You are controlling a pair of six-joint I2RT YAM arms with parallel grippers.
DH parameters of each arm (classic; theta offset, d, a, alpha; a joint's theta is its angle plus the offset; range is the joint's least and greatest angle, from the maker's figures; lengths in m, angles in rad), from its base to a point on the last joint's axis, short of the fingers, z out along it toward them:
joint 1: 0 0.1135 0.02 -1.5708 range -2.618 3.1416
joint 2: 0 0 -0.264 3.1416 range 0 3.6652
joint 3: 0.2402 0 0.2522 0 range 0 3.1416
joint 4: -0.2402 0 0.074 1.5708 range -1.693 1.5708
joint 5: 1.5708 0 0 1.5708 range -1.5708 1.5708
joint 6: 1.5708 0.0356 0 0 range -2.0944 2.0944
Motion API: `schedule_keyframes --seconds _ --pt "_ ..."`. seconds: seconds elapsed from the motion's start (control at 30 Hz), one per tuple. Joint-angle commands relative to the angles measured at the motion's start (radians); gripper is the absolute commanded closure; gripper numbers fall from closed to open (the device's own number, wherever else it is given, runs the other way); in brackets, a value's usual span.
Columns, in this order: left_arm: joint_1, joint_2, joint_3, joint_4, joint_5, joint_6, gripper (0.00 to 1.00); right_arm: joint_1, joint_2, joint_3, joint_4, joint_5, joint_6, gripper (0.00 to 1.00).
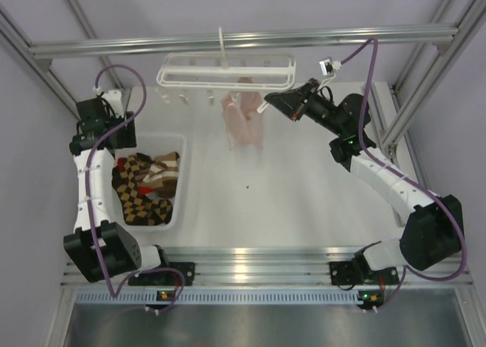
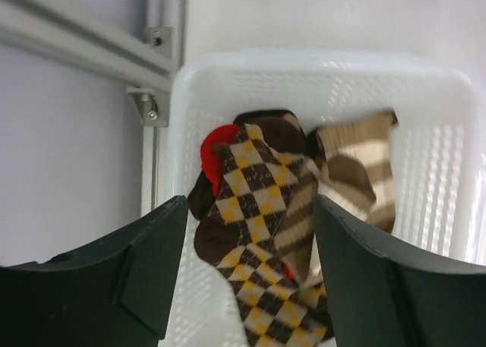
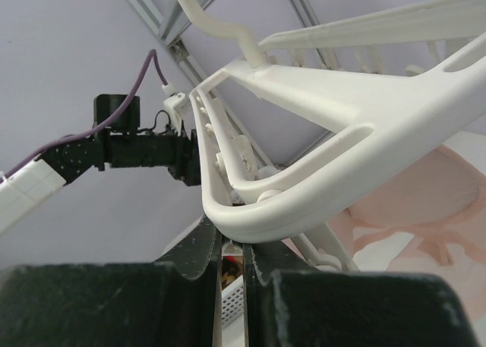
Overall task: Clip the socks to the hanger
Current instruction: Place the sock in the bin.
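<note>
Your left claw (image 2: 249, 206) is hovering, spread apart, over the white plastic basket (image 2: 319, 62) holding brown-and-orange argyle socks (image 2: 243, 180); right claw (image 3: 231, 244): closed on the white plastic hanging rack.

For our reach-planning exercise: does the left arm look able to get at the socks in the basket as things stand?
Probably yes: the left end effector hangs open directly above the socks in the white basket, with nothing between them.
</note>
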Motion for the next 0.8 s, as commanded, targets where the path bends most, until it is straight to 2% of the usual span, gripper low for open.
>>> schedule_keyframes --seconds 0.0,0.03,0.07,0.13,0.17,0.23,0.27,0.33,0.47,0.53,0.6,0.67,0.77 --pt "0.062 -0.017 0.122 -0.287 0.365 0.452 0.28 -0.005 0.013 0.021 -0.058 -0.105 -0.029 1.00" --pt "0.071 -0.017 0.141 -0.353 0.440 0.541 0.27 -0.004 0.013 0.021 -0.058 -0.108 -0.029 1.00" --pt "0.081 -0.012 0.171 -0.542 0.471 0.764 0.28 -0.004 0.011 0.019 -0.058 -0.108 -0.028 1.00" --pt "0.088 -0.003 0.191 -0.737 0.450 1.007 0.32 -0.002 0.013 0.019 -0.058 -0.111 -0.031 1.00" --pt "0.095 -0.009 0.175 -0.816 0.426 1.233 0.32 -0.004 0.014 0.019 -0.058 -0.113 -0.031 1.00" --pt "0.098 -0.068 0.070 -0.870 0.355 1.382 0.33 -0.002 0.014 0.019 -0.058 -0.114 -0.029 1.00" --pt "0.104 -0.101 0.022 -0.869 0.297 1.565 0.34 -0.002 0.016 0.019 -0.056 -0.116 -0.028 1.00" --pt "0.122 -0.184 -0.116 -0.855 0.234 1.823 0.35 -0.002 0.016 0.021 -0.054 -0.116 -0.026 1.00" --pt "0.124 -0.170 -0.195 -0.859 0.200 2.054 0.37 -0.002 0.014 0.024 -0.058 -0.119 -0.031 1.00" --pt "0.125 -0.110 -0.200 -0.843 0.217 2.135 0.33 -0.001 0.010 0.027 -0.067 -0.125 -0.032 1.00" --pt "0.124 -0.066 -0.221 -0.808 0.212 2.185 0.24 -0.004 0.008 0.032 -0.067 -0.131 -0.032 1.00" --pt "0.125 -0.043 -0.233 -0.752 0.211 2.257 0.23 -0.004 0.009 0.036 -0.067 -0.132 -0.026 1.00" --pt "0.128 0.015 -0.244 -0.758 0.247 2.360 0.21 -0.010 0.022 0.045 -0.053 -0.139 -0.005 1.00"
